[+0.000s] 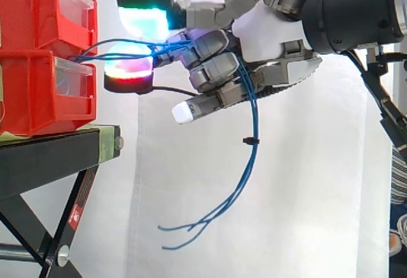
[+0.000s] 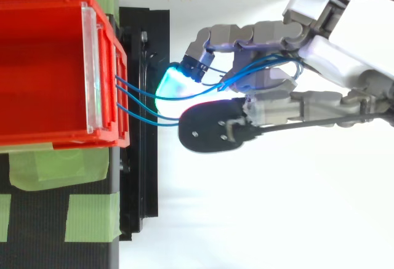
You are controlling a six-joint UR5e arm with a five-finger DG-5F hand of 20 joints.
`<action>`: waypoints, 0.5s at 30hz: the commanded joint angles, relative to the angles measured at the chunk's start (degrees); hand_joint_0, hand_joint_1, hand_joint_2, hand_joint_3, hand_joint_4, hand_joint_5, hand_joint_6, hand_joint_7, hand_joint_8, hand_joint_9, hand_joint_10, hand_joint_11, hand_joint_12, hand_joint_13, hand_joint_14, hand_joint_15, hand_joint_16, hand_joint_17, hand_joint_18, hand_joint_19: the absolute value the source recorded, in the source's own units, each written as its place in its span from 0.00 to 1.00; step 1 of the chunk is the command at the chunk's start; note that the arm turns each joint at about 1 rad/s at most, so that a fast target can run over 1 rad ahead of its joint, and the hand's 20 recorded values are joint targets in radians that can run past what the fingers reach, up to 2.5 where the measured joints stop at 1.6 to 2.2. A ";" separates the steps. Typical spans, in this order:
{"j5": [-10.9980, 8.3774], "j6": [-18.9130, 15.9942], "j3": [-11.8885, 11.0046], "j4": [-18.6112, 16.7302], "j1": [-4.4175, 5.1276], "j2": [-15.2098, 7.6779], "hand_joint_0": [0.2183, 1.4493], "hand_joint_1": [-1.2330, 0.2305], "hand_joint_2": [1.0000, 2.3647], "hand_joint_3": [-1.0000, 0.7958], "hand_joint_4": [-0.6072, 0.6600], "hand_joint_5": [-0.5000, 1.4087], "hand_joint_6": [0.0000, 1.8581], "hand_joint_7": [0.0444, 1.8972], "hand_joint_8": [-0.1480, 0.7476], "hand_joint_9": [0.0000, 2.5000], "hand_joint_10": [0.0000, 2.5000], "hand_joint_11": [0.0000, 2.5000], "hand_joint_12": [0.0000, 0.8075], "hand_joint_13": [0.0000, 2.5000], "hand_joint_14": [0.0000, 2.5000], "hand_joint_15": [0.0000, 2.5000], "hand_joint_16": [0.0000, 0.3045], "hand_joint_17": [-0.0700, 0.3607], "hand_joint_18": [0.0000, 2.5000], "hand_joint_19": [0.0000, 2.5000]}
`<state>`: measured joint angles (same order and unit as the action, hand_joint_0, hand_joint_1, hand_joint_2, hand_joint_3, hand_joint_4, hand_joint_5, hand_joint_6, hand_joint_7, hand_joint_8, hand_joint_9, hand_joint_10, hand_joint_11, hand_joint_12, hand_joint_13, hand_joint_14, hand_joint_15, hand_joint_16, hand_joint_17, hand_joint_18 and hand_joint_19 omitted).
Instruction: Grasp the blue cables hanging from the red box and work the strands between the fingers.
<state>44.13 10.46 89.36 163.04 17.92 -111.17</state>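
The grey and white robot hand [image 1: 267,36] has its fingers curled round the thin blue cables [image 1: 254,125], so it is gripping them. From the hand, the strands go across to the front of the red plastic box [image 1: 38,93] on the black worktop [image 1: 44,154]. Their loose ends hang down below the hand, with a little black tie [image 1: 250,141] round them. They look light, soft, bendy and a bit slippery. The best place to hold them is probably above the tie.
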 commanded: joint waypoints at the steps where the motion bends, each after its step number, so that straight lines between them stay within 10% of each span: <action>1: -0.01 0.00 0.03 0.00 0.01 -0.01 0.77 0.34 0.01 0.39 0.70 0.51 0.01 0.60 0.61 0.16 1.00 1.00 0.57 0.16 1.00 0.76 0.19 0.46 0.27 0.23; 8: -0.01 0.00 0.03 0.00 0.01 -0.01 0.84 0.34 0.00 0.59 0.70 0.61 0.01 0.62 0.57 0.23 1.00 1.00 0.55 0.20 1.00 0.77 0.18 0.45 0.26 0.18; 12: -0.01 0.00 0.03 0.00 0.01 -0.01 0.49 0.37 0.28 0.54 0.77 0.58 0.01 0.62 0.64 0.19 1.00 1.00 0.63 0.21 1.00 0.74 0.27 0.59 0.37 0.13; 14: -0.01 0.00 0.03 0.00 0.01 -0.01 0.48 0.36 0.27 0.52 0.78 0.58 0.01 0.62 0.64 0.18 1.00 1.00 0.64 0.20 1.00 0.74 0.28 0.61 0.37 0.11; 15: -0.01 0.00 0.03 0.00 0.01 -0.01 0.63 0.33 0.00 0.63 0.75 0.57 0.01 0.63 0.63 0.17 1.00 1.00 0.62 0.18 1.00 0.75 0.24 0.54 0.32 0.16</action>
<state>44.14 10.46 89.37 163.03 17.93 -111.18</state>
